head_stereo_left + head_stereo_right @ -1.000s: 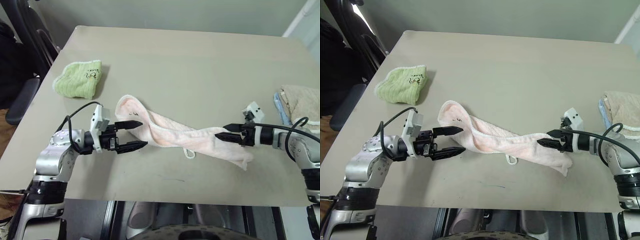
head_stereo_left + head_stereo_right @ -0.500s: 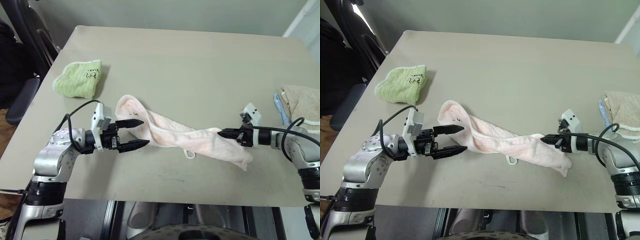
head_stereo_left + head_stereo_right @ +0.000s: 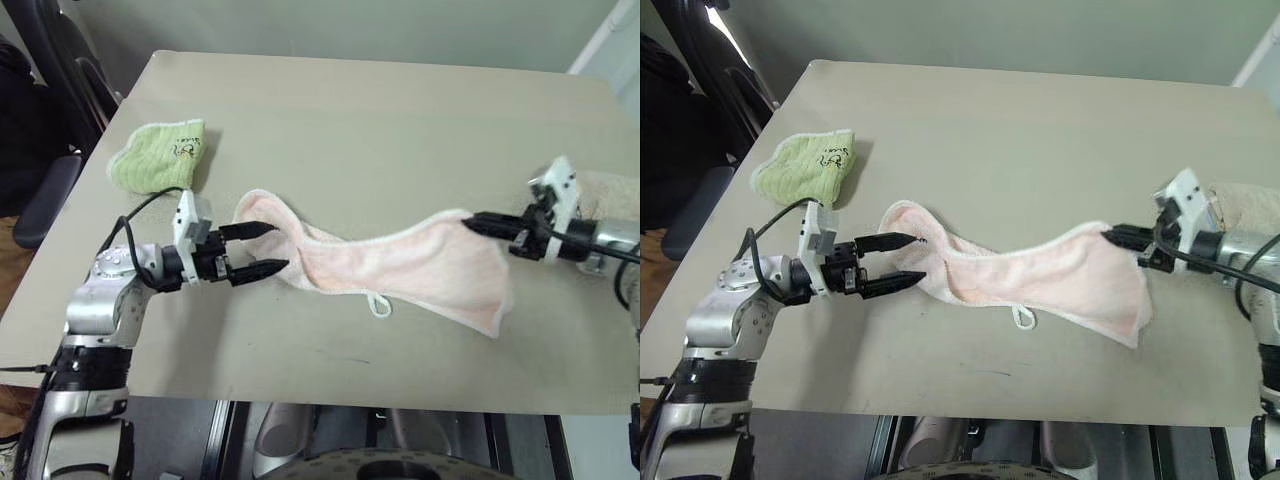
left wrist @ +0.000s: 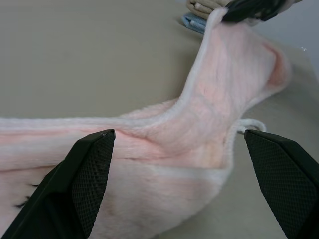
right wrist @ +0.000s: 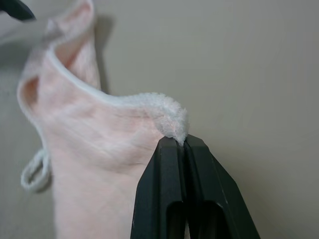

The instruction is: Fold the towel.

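**Pink towel pinched at one corner by the right gripper; left gripper spread at the opposite end**

The pale pink terry towel [image 3: 400, 265] lies stretched across the near half of the beige table [image 3: 380, 110], crumpled and partly twisted along its length. A small white loop [image 3: 379, 305] hangs from the towel's near edge, resting on the table. The right gripper [image 3: 472, 222] has its two black fingers pressed together on a white-trimmed corner of the towel; in the right wrist view the corner [image 5: 172, 119] sits pinched between the fingertips [image 5: 169, 149], and the cloth beside that corner is raised off the table, sloping down toward the loop. The left gripper [image 3: 268, 248] has its fingers spread wide at the towel's other end, which rests bunched on the table; no contact with the cloth can be confirmed. A small dark mark [image 3: 923, 240] shows on the towel beside the left gripper. A folded light green towel [image 3: 158, 157] lies on the table beyond the left gripper, well apart from the pink towel. A beige towel [image 3: 1250, 205] rests on the table's edge beyond the right gripper.
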